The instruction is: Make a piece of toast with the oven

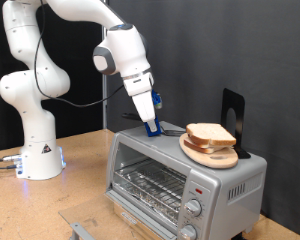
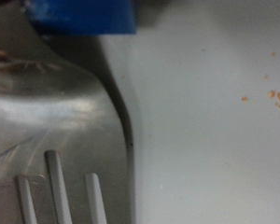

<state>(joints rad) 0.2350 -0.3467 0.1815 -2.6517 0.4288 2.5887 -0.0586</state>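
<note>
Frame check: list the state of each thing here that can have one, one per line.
oven: door shut, wire rack inside bare.
piece of toast: lying on the wooden plate on top of the oven, not inside.
gripper: down at the oven's top, beside the plate; holds no bread.

White rounded arm segments (image 1: 50, 70), grey joint cap, black cable, glowing blue base light, blue-tipped pincer (image 1: 151, 124).

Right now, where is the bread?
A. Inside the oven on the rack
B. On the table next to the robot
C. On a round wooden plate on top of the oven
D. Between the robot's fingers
C: the piece of toast lies on the round wooden plate, which sits on top of the oven; the gripper is down on the oven top beside it.
</note>
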